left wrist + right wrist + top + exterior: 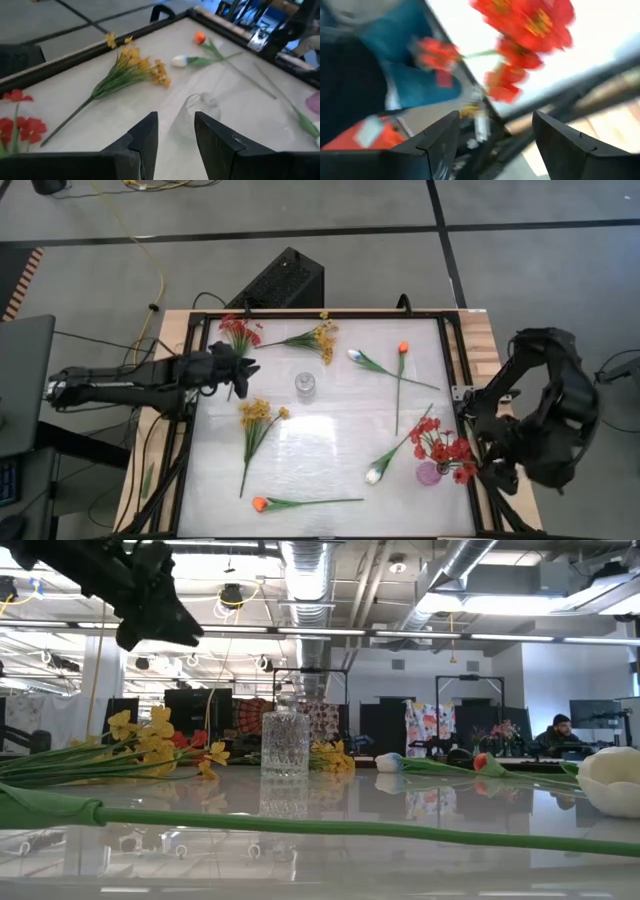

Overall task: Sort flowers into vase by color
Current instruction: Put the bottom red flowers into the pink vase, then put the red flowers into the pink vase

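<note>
A clear glass vase stands upright mid-table. A pink vase near the right edge holds a red spray. Lying flat on the table are another red spray, two yellow sprays, two orange tulips and two white tulips. My left gripper hovers open above the table's left part, between the red spray and the glass vase. My right gripper is open, just off the table's right edge beside the pink vase.
A black frame rims the white table top. A dark box sits beyond the far edge. An orange tulip lies between the glass vase and the near edge. In the low view a green stem runs across the foreground.
</note>
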`<action>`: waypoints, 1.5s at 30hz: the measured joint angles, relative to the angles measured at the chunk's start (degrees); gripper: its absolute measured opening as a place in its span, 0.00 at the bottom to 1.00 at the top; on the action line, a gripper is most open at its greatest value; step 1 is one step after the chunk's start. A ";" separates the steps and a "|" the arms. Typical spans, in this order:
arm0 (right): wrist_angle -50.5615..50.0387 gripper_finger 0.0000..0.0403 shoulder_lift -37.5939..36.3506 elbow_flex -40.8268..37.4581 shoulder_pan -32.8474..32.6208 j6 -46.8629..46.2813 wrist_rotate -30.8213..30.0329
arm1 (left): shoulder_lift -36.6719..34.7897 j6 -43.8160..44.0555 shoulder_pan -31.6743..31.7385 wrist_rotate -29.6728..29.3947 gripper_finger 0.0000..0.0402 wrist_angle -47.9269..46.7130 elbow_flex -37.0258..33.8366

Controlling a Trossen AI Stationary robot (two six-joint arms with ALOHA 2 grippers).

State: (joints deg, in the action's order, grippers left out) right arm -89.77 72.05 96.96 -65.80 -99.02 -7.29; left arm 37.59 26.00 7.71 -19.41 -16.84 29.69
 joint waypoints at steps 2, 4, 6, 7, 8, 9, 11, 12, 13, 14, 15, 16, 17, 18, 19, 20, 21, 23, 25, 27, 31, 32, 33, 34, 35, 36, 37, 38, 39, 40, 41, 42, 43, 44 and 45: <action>1.10 0.68 -0.29 3.04 0.00 3.27 -4.13 | -0.01 -0.04 2.43 2.25 0.29 -1.84 0.00; 1.49 0.68 -0.61 6.14 0.02 8.24 -8.70 | -0.01 -0.06 4.38 3.92 0.29 -3.89 0.00; 1.34 0.68 -1.04 8.88 0.02 15.38 -15.52 | 0.00 -0.04 5.77 4.09 0.29 -6.51 0.00; 1.30 0.68 -1.35 9.88 0.06 19.55 -19.75 | 0.01 -0.04 6.40 3.83 0.29 -7.90 0.00; 1.33 0.68 -1.71 10.58 0.36 24.08 -24.24 | -0.01 -0.04 7.09 3.35 0.29 -9.41 0.00; 1.42 0.68 -2.01 11.02 0.91 28.39 -29.04 | 0.01 0.04 7.73 2.51 0.29 -10.96 0.00; 1.29 0.68 -2.57 11.13 2.37 35.88 -39.37 | 0.01 0.56 9.25 0.78 0.29 -14.33 0.00; 0.97 0.68 -2.70 11.13 3.31 38.56 -43.57 | 0.01 1.04 10.13 -0.24 0.29 -16.21 0.00; 0.48 0.68 -2.79 11.13 4.40 40.67 -46.41 | 0.17 1.73 11.23 -1.15 0.29 -17.85 0.00; -0.09 0.68 -2.79 11.13 5.82 42.25 -47.88 | 0.71 2.35 12.48 -1.83 0.29 -19.06 0.00; -0.24 0.68 -2.79 11.05 7.53 43.79 -48.22 | 1.36 2.65 13.85 -1.93 0.29 -19.85 0.00; -0.15 0.68 -2.79 10.80 9.48 45.52 -48.18 | 2.26 2.57 15.45 -1.63 0.29 -20.69 0.00; -0.23 0.68 -2.78 10.44 11.46 46.99 -48.10 | 3.58 2.11 17.15 -0.90 0.29 -21.22 0.00; -0.20 0.68 -2.68 10.12 13.28 47.87 -48.10 | 5.21 1.45 18.86 0.20 0.29 -21.13 0.01; -0.09 0.68 -2.66 9.52 14.88 48.33 -48.04 | 7.21 0.77 20.57 1.32 0.29 -20.88 0.02; -0.20 0.68 -2.66 8.75 16.31 48.40 -47.72 | 9.52 0.06 22.22 2.27 0.29 -20.77 0.02; -0.18 0.68 -2.66 7.87 17.69 48.42 -47.13 | 12.12 -0.75 23.84 2.63 0.29 -20.53 0.02; -0.14 0.68 -2.68 5.96 20.26 48.40 -46.42 | 17.01 -2.62 26.75 2.62 0.30 -18.73 0.02; 0.21 0.68 -2.66 3.96 22.00 48.07 -45.58 | 21.50 -3.70 29.60 3.05 0.31 -17.15 0.02; 0.24 0.68 -2.71 2.14 22.92 46.89 -43.85 | 25.32 -4.82 31.69 5.42 0.32 -14.60 0.02; 0.23 0.68 -2.71 -0.48 23.21 45.20 -41.53 | 30.65 -7.00 33.52 10.32 0.35 -9.54 0.02; 0.29 0.68 -2.74 -1.01 23.21 45.10 -41.32 | 31.60 -7.27 33.70 9.82 0.35 -8.77 0.02; 0.35 0.68 -2.73 -1.40 23.21 45.08 -41.04 | 32.56 -7.31 33.89 8.61 0.36 -8.51 0.02; 0.41 0.68 -2.73 -1.74 23.21 45.04 -40.78 | 33.51 -7.11 34.12 7.16 0.37 -8.72 0.02; 0.39 0.68 -2.73 -1.93 23.21 45.04 -40.74 | 34.43 -6.94 34.27 6.20 0.38 -8.74 0.02; 0.45 0.68 -2.68 -1.94 23.21 45.04 -40.74 | 35.45 -6.88 34.42 5.63 0.38 -8.68 0.02; 0.49 0.68 -2.68 -1.94 23.21 45.04 -40.74 | 36.43 -6.64 34.51 5.61 0.39 -8.68 0.02; 0.45 0.68 -2.69 -1.94 23.21 45.04 -40.75 | 37.38 -6.43 34.49 5.69 0.39 -8.45 0.20; 0.45 0.68 -2.71 -1.94 23.21 45.05 -40.76 | 38.30 -6.53 34.45 6.21 0.40 -8.18 0.28; 0.43 0.68 -2.71 -1.94 23.21 45.11 -40.76 | 39.22 -6.98 34.46 6.89 0.40 -7.64 0.31; 0.43 0.68 -2.71 -1.94 23.21 45.32 -40.80 | 40.06 -7.20 34.43 7.64 0.40 -7.18 0.42; 0.40 0.68 -2.71 -1.94 23.21 45.41 -40.88 | 40.75 -7.31 34.31 8.38 0.39 -6.35 0.53; 0.30 0.68 -2.71 -1.94 23.21 45.39 -41.05 | 41.27 -7.36 34.09 8.54 0.38 -5.79 0.45; 0.27 0.68 -2.71 -1.94 23.21 45.41 -41.24 | 41.56 -7.63 33.88 8.54 0.36 -5.53 0.41; 0.28 0.68 -2.71 -1.94 23.21 45.49 -41.58 | 41.67 -7.80 33.68 8.53 0.34 -5.24 0.35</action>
State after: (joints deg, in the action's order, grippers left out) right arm -89.49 69.34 95.02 -42.59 -53.53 -48.88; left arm 79.26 18.20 41.38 -10.88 -22.08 30.04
